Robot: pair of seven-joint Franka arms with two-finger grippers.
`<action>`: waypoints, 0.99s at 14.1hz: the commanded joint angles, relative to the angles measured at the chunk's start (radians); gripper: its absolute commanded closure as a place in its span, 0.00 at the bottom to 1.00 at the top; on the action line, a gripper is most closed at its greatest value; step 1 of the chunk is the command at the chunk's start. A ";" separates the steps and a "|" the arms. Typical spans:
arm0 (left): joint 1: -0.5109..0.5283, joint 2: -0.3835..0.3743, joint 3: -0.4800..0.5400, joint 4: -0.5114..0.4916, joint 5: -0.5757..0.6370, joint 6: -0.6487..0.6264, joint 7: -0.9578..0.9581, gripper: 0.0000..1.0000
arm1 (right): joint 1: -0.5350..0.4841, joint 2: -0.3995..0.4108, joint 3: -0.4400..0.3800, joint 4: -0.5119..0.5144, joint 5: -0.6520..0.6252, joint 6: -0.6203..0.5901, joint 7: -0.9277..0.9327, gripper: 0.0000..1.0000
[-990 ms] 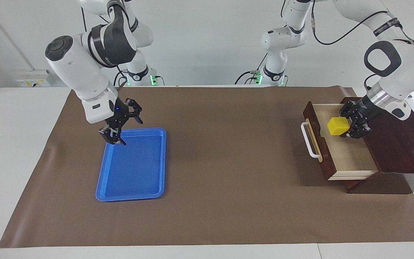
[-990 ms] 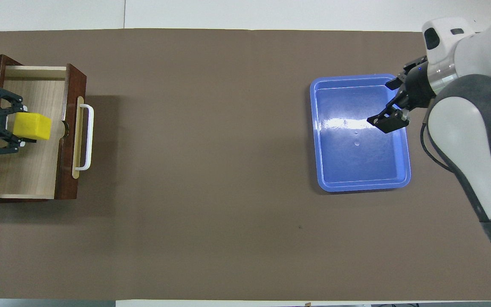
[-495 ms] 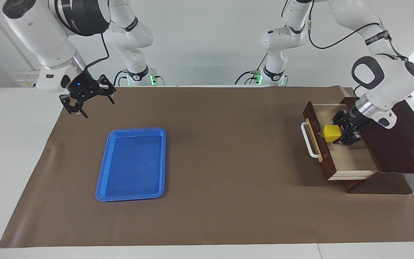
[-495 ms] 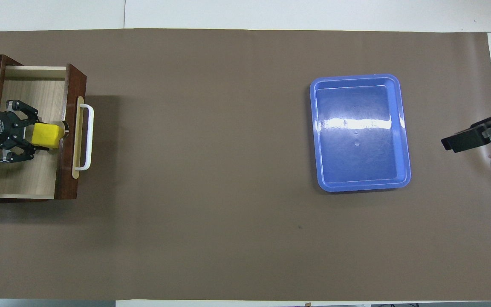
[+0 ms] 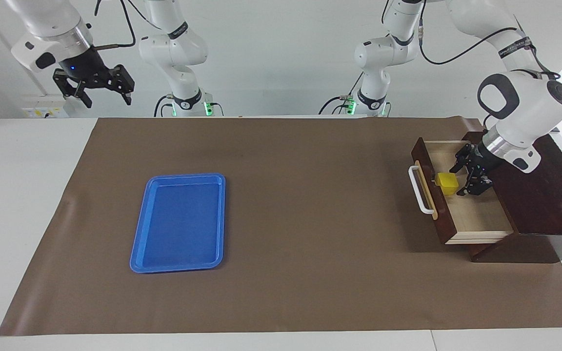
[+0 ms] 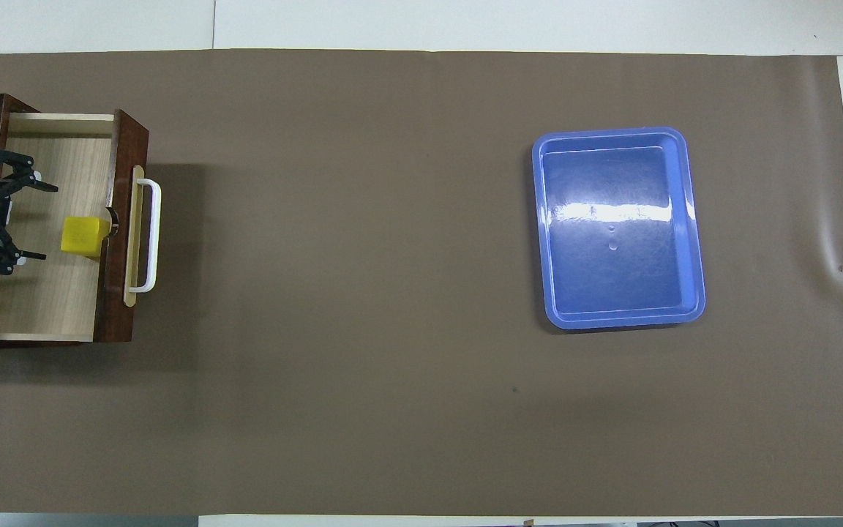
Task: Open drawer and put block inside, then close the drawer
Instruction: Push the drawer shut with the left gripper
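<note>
**Block released in the open drawer; closing is what remains**

The table [image 5: 281, 302] carries a brown mat, with the dark wooden box at the left arm's end and a blue tray [image 5: 178, 222] toward the right arm's end. The drawer [image 5: 461, 214] stands pulled out of the box, its white bar handle [image 5: 420, 190] facing the middle of the table and running nearer-to-farther from the robots, so the drawer's travel lies along the table's length.

The left gripper [image 6: 15, 212] hangs over the drawer's pale floor by the box's mouth, its fingers spread wide and holding nothing. The yellow block [image 6: 85, 236] sits on the drawer floor, apart from those fingers and on their handle side, touching or nearly touching the inside of the drawer front. As a cube it has no long axis; its faces sit roughly square to the drawer walls.

The right gripper [image 5: 93, 80] waits raised above the table's edge at its own end, fingers open and empty.

The left arm is far nearer the drawer, so the closing push on the front probably falls to it.
</note>
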 commanded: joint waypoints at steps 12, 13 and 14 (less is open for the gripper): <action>-0.197 -0.004 0.009 -0.157 0.265 0.172 -0.251 0.00 | -0.041 0.016 0.021 -0.012 0.086 0.064 0.037 0.00; -0.180 -0.001 0.009 -0.150 0.284 0.173 -0.243 0.00 | -0.039 0.013 0.024 -0.012 0.085 0.066 0.042 0.00; -0.166 0.001 0.009 -0.148 0.302 0.175 -0.229 0.00 | -0.039 0.008 0.024 -0.012 0.083 0.066 0.042 0.00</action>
